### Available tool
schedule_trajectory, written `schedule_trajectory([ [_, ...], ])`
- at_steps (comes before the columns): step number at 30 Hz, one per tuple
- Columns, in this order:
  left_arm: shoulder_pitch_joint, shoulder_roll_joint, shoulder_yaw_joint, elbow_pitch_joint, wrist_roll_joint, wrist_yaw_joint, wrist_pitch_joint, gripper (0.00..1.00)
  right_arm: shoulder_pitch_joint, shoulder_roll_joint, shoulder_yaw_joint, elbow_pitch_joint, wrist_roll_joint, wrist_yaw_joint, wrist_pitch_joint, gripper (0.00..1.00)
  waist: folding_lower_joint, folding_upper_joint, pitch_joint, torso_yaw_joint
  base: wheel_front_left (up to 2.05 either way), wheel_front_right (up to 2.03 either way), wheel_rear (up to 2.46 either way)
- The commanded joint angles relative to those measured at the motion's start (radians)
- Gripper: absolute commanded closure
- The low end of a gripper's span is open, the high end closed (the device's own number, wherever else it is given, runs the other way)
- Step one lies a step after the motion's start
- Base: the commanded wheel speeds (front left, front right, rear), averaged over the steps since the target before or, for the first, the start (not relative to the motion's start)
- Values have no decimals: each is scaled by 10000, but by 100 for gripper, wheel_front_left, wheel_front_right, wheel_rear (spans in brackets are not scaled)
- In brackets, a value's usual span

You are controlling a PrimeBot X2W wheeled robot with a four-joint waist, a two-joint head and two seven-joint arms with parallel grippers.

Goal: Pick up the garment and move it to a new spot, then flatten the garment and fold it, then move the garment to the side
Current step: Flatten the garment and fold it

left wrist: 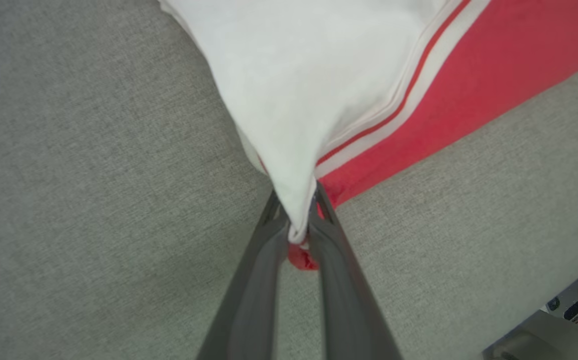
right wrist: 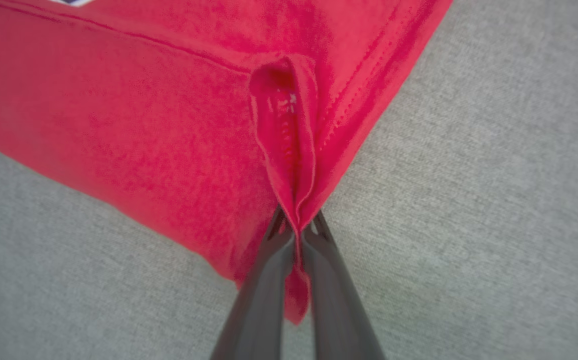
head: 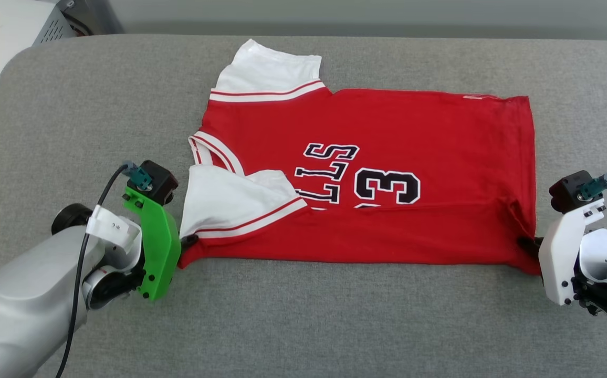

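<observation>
Currently left hand (head: 189, 242) and right hand (head: 527, 244) each clench a lower corner of the jersey (head: 387, 121), presumably to tension the fold.

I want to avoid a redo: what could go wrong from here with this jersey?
The left tool pinches the edge of the white sleeve together with some red cloth, and the right tool only a small bunch at the hem corner; either could slip free when lifted. That sleeve lies skewed beside the lettering, so the jersey may fold unevenly.
</observation>
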Motion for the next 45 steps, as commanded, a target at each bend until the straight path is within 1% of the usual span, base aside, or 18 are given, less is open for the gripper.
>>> schedule_trajectory([
  [1, 215, 121, 8, -8, -65, -15, -67, 100, 279, -90, 42, -52, 75, -2, -120, 100, 0, 0, -308, -108, 0, 0, 0],
  [6, 520, 399, -37, -286, -97, -15, -114, 100, 702, -423, -211, -638, 215, -2, -570, 100, 0, 0, -747, -168, 0, 0, 0],
  [13, 992, 907, -101, -1069, -10, 91, -27, 100, 1631, -754, -679, -1614, 368, -2, -670, 100, 0, 0, -1156, -177, 0, 0, 0],
  [20, 1648, 1363, -171, -2264, 199, 447, 78, 100, 2978, -1007, -1670, -2556, 316, -2, -462, 100, 0, 0, -1333, -154, 0, 0, 0],
  [26, 2103, 1491, -190, -2673, 176, 743, -11, 100, 3831, -861, -2546, -3121, 12, -2, -146, 100, 0, 0, -1140, -250, 0, 0, 0],
  [27, 2171, 1443, -200, -2573, 307, 795, -57, 100, 3963, -591, -2825, -3108, -58, -2, 32, 100, 0, 0, -967, -292, 0, 0, 0],
  [31, 2180, 1239, -207, -2166, 426, 795, -141, 100, 3902, -188, -3065, -2744, -124, -2, 191, 100, 0, 0, -715, -321, 0, 0, 0],
  [38, 2258, 638, -198, -1219, 250, 548, -367, 100, 3646, 285, -2786, -1975, -321, -2, 83, 100, 0, 0, -549, -288, 0, 0, 0],
  [39, 2268, 560, -195, -1082, 232, 511, -423, 100, 3616, 333, -2749, -1855, -338, -2, 5, 91, 0, 0, -584, -273, 0, 0, 0],
  [40, 2274, 509, -184, -977, 237, 494, -496, 69, 3593, 359, -2737, -1775, -373, -2, -92, 59, 0, 0, -617, -264, 0, 0, 0],
  [41, 2277, 462, -174, -847, 280, 484, -613, 0, 3577, 385, -2723, -1696, -428, -2, -243, 0, 0, 0, -685, -248, 0, 0, 0],
  [45, 2204, 513, -116, -670, 560, 451, -1059, 0, 3619, 430, -2909, -1673, -698, -2, -1161, 0, 0, 0, -993, -160, 0, 0, 0],
])
